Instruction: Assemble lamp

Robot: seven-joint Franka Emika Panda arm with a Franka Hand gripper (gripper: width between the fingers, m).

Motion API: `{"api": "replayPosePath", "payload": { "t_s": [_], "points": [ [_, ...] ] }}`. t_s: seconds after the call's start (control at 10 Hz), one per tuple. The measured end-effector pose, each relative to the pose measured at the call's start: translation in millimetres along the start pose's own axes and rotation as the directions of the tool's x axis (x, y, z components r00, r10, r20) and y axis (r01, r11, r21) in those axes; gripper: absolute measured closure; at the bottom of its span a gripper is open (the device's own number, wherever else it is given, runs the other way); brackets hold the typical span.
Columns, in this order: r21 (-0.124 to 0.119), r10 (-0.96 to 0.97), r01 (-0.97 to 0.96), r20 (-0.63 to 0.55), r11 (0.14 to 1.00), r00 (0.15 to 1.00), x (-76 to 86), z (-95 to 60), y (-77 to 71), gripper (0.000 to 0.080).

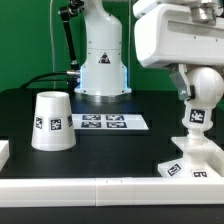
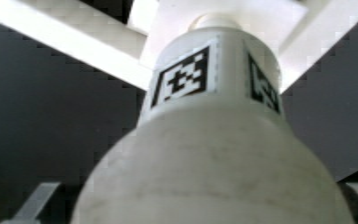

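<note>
Exterior view: your hand (image 1: 198, 100) sits right over the bulb (image 1: 197, 118), which stands upright on the base (image 1: 186, 167) at the exterior view's right. The base blurs into the white rail (image 1: 100, 190) in front. The shade (image 1: 50, 121) stands well apart on the tabletop (image 1: 130, 150), near the marker board (image 1: 101, 122). Tags show only square patterns, no readable text.

Wrist view: the bulb fills the frame and the fingertips (image 2: 34, 203) barely peek in at the edges, so you can't tell if the grip's closed.

The arm (image 1: 178, 35) is showing glossy white rounded shells; its base (image 1: 100, 78) is carrying 1 triangular sticker (image 1: 102, 57), with black cable (image 1: 67, 40) running alongside.
</note>
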State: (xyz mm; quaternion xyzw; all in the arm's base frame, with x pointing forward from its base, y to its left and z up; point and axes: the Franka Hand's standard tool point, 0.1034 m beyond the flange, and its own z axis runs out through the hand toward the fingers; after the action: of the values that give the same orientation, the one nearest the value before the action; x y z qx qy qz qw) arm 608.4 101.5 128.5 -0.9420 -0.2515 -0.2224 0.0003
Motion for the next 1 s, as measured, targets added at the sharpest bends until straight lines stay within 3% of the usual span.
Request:
{"api": "replayPosePath", "payload": {
  "t_s": [0.3, 0.7, 0.8, 1.0],
  "points": [
    [0.007, -0.001, 0.001, 0.013, 1.000, 1.000, -5.9, 6.9, -3.7, 0.0222],
    [-0.009, -0.007, 0.006, -0.020, 1.000, 1.000, -6.5, 7.6, -2.6, 0.0222],
    [-0.009, -0.007, 0.006, -0.020, 1.000, 1.000, -6.5, 7.7, -2.6, 0.0131],
    [-0.009, -0.007, 0.006, -0.020, 1.000, 1.000, -6.5, 7.7, -2.6, 0.0109]
  ]
}}
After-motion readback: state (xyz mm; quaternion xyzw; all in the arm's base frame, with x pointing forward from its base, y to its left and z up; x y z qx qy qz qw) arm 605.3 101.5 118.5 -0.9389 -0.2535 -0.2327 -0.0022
